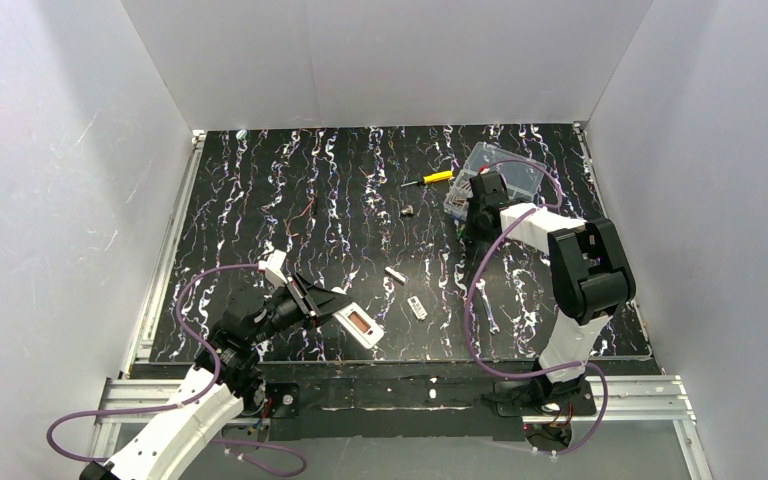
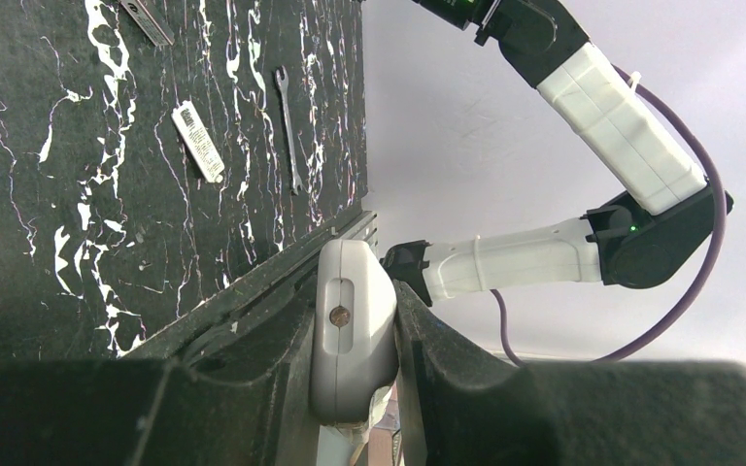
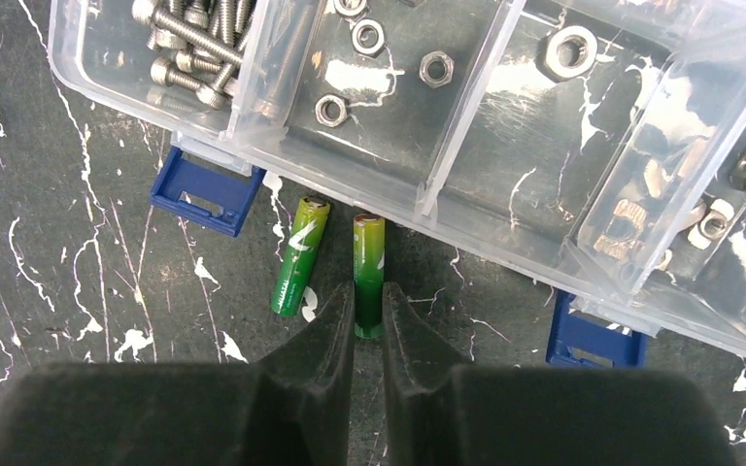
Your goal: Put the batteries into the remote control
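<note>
My left gripper is shut on the white remote control and holds it at the table's near edge. In the left wrist view the remote shows end-on between the jaws. Two green batteries lie side by side against the clear parts box. My right gripper is at the box's near side. Its jaws are closed on the lower end of the right battery, which lies on the mat. The left battery lies free beside it.
A yellow screwdriver and a small metal piece lie mid-table. A white-silver stick and a small flat cover piece lie near the centre. A small wrench lies by the front edge. White walls enclose the table.
</note>
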